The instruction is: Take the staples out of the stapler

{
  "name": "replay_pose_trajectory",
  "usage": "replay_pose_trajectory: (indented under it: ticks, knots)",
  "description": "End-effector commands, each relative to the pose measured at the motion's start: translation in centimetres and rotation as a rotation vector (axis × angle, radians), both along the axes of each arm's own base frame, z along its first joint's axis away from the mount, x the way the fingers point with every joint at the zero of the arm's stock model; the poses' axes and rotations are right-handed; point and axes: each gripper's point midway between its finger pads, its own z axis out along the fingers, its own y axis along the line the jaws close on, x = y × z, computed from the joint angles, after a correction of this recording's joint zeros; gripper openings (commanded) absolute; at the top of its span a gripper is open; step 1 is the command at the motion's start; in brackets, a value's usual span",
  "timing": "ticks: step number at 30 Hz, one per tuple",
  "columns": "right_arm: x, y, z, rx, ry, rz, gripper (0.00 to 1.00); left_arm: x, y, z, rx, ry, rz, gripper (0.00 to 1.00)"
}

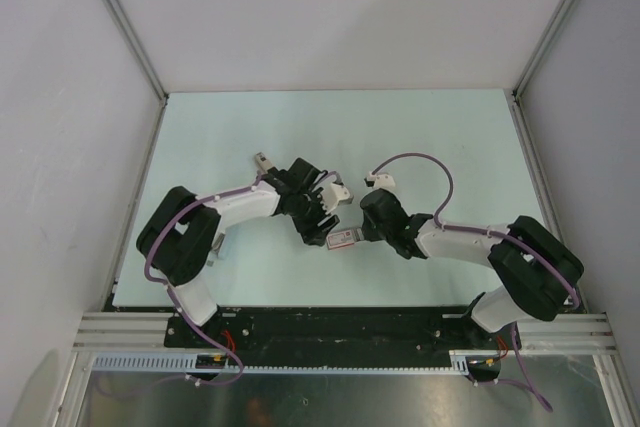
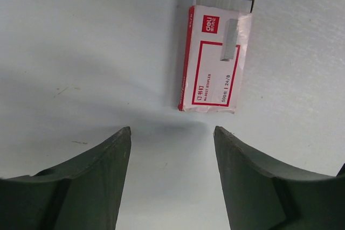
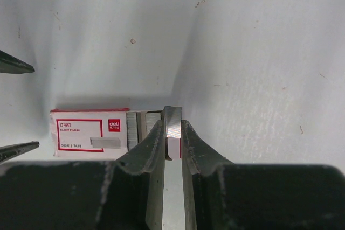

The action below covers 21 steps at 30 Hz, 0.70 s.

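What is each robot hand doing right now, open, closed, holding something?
Left gripper: open, holding nothing, near the small white-and-red cardboard staple box.
Right gripper: shut on the shiny grey metal staple strip sticking out of that box.

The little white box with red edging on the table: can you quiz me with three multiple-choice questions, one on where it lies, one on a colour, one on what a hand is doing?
1. Where is the small white cardboard box with red edging?
A) on the pale table, between the left hand and the right hand
B) at the table's far edge
C) on an arm's base

2. What colour is its printed label frame?
A) blue
B) red
C) green

3. The right hand is:
A) open, holding nothing
B) shut on the grey metal staple block sticking out of the box
C) shut on a cable

Answers:
1 A, the top view shows it between both hands.
2 B, both wrist views show a red frame.
3 B, its fingers pinch the block.
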Motion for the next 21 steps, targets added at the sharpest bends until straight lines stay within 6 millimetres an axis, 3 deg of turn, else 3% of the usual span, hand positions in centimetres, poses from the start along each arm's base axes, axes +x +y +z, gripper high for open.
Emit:
replay_pose_trajectory:
  ticks: [1,21]
  knots:
    - [0.56,0.29,0.17,0.015,-0.029,-0.024,0.09,0.01,-0.53,0.59,-0.05,0.012,0.016,0.68]
    - [0.29,0.55,-0.29,-0.005,-0.032,-0.016,0.08,0.61,-0.5,-0.18,-0.036,0.004,0.04,0.68]
